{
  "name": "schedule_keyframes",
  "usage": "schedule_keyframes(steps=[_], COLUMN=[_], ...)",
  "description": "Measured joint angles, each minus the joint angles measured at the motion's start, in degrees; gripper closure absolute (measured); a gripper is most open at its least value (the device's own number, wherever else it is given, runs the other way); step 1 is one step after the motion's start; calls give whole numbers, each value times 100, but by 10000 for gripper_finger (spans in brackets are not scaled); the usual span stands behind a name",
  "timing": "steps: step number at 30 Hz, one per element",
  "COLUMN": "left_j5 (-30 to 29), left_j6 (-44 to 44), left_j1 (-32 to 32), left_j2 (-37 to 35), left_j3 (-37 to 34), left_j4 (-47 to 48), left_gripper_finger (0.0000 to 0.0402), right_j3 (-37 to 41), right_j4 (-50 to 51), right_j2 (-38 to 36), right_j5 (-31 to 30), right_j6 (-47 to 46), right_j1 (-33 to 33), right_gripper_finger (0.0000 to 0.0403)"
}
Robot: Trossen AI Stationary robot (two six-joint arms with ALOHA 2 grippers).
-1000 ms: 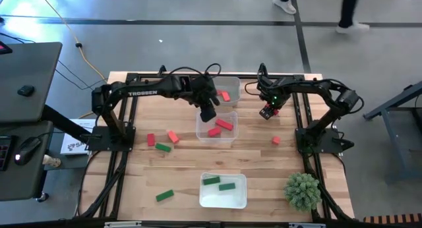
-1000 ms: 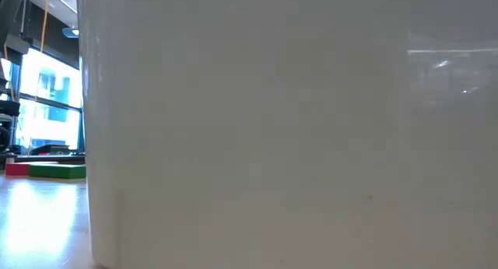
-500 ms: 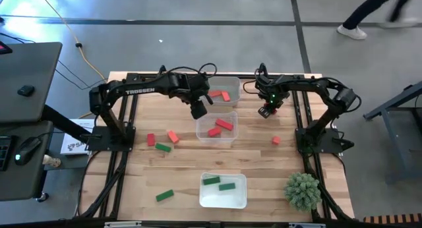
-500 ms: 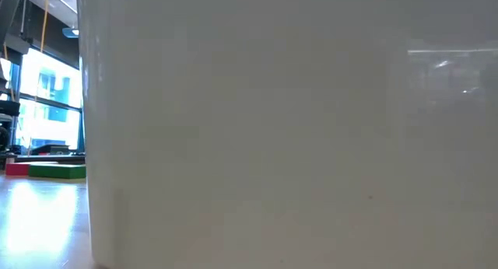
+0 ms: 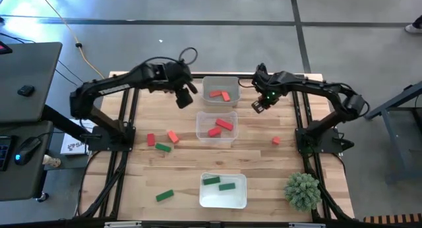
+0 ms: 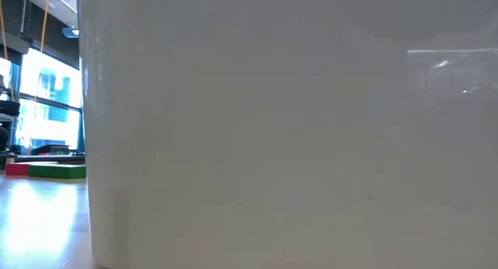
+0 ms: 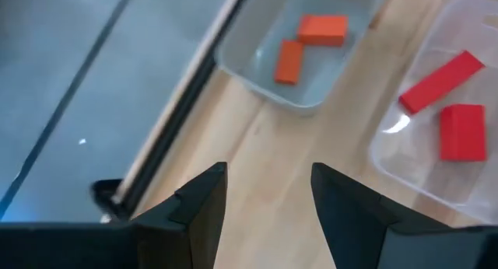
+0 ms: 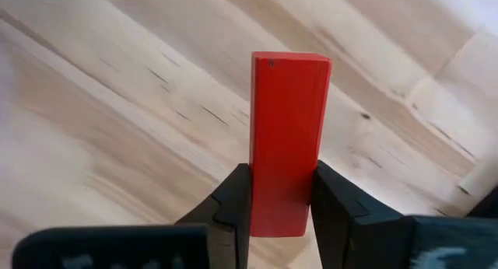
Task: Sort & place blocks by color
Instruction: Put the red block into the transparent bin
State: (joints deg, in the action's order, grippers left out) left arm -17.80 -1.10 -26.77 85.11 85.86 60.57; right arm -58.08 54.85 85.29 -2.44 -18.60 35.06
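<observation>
The right gripper (image 8: 282, 203) is clamped on a red bar (image 8: 286, 141), which stands up between the two dark fingers (image 8: 233, 203) over bare wood. In the high view that gripper (image 5: 259, 105) hangs just past the right end of the far clear tray (image 5: 206, 83), near the table's back edge, with open wood between it and a lone orange-red cube (image 5: 275, 141).

The left gripper (image 7: 268, 199) has its fingers apart and holds nothing. It hovers over bare wood beside the far tray (image 7: 257, 75), close to the table's back edge. In the high view it (image 5: 184, 98) sits just left of that tray.

The left wrist view shows two orange-red blocks (image 7: 311, 37) in the far tray and two red blocks (image 7: 451, 98) in the middle tray (image 7: 389, 156). The right wrist view alone shows the grip on the bar. The low view is almost filled by a pale tray wall (image 6: 288, 129); only a red block (image 6: 15, 169) and a green bar (image 6: 58, 172) show at its left.

On the open wood at the left lie a red block (image 5: 151, 140), an orange-red block (image 5: 173, 136) and a green block (image 5: 163, 147); another green bar (image 5: 165, 196) lies nearer the front. The white tray (image 5: 241, 198) holds two green blocks (image 5: 219, 183), beside the green plant ball (image 5: 302, 190).

Half a second ago the left gripper was over the gap between the two clear trays; it has since pulled back to the left. The right gripper has shifted slightly towards the far tray.
</observation>
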Motion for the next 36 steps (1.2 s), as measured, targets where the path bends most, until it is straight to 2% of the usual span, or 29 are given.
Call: schedule_keyframes(steps=[9, 19, 29, 36], left_j5=[-91, -108, -88, 6], left_j6=[28, 133, 39, 26], left_j1=[-386, -622, -623, -620], left_j2=[-566, -685, -685, -685], left_j3=[2, 2, 2, 2], left_j4=[315, 691, 964, 1094], left_gripper_finger=[225, 225, 225, 225], right_j3=[-667, -1021, -1032, -1032], right_j4=[-223, -1907, -3240, -3638], right_j2=[-546, -600, -500, 122], right_j5=[-145, -539, -852, -818], right_j6=[-1056, -1609, -1321, -1327], right_j1=[-615, -1421, -2278, -2783], right_gripper_finger=[327, 327, 327, 327])
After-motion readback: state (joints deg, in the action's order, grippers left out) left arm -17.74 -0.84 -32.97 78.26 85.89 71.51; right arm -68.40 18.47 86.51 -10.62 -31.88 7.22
